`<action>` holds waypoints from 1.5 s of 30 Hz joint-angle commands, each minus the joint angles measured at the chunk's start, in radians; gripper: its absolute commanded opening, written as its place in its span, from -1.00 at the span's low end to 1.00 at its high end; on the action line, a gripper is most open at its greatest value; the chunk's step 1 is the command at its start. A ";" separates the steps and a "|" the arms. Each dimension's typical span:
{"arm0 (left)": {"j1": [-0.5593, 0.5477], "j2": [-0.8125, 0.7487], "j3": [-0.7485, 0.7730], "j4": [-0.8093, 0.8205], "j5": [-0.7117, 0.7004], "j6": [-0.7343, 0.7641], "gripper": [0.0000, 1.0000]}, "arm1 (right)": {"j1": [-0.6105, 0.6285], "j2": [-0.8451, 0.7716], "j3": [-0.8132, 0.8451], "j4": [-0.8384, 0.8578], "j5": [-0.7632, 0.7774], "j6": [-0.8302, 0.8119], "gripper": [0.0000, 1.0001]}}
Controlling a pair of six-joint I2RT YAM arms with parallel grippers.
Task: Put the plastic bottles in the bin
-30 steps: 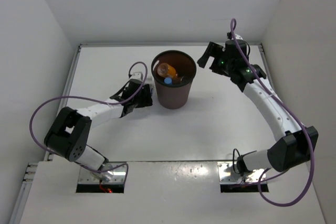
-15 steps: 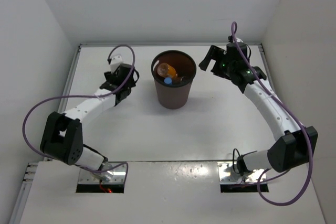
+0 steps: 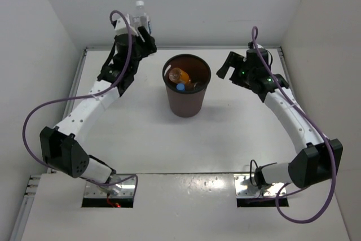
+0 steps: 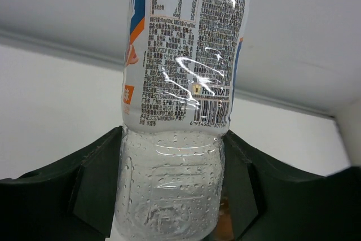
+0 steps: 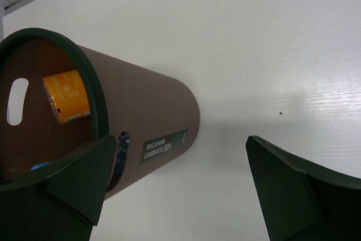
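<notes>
Left pincer (image 3: 141,26), clamped on the clear bottle with the whitish label (image 4: 181,77), has risen from the table (image 3: 237,134) beside the bin (image 3: 186,104) to high over the far left corner, arm stretched, bottle upright. By my judgement only the carry over the rim and the release remain. Right pincer (image 3: 227,65), jaws apart and empty, hovers right of the bin, which stands mid-table towards the far edge. Inside lie the orange bottle (image 3: 179,75) and a blue cap (image 3: 180,87).
</notes>
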 commanded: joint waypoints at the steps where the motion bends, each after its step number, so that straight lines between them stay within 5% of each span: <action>1: -0.046 0.013 0.087 0.114 0.191 0.031 -0.59 | -0.015 -0.021 -0.011 0.016 -0.006 0.011 1.00; 9: -0.288 0.058 0.037 0.207 0.231 0.077 -0.59 | -0.025 -0.011 -0.002 0.007 -0.026 0.020 1.00; 23: -0.342 0.174 -0.042 0.333 0.217 0.068 -0.44 | -0.052 -0.039 -0.002 -0.050 -0.026 0.011 1.00; 25: -0.342 0.174 -0.052 0.333 0.232 0.068 -0.27 | -0.052 -0.039 -0.002 -0.059 -0.026 0.002 1.00; 26: -0.342 0.174 -0.063 0.333 0.232 0.068 0.05 | -0.061 -0.039 -0.002 -0.059 -0.026 0.002 1.00; 30: -0.342 0.133 -0.091 0.342 0.242 0.055 0.76 | -0.061 -0.039 -0.002 -0.059 -0.035 0.002 1.00; 31: -0.342 0.122 -0.103 0.327 0.213 0.045 1.00 | -0.061 -0.039 -0.011 -0.059 -0.035 0.002 1.00; 37: -0.342 0.015 -0.138 0.234 -0.025 0.121 1.00 | -0.071 -0.039 -0.031 -0.041 -0.046 0.002 1.00; 45: -0.302 -0.083 -0.227 0.139 -0.789 0.092 1.00 | -0.080 -0.039 -0.031 -0.031 -0.066 0.002 1.00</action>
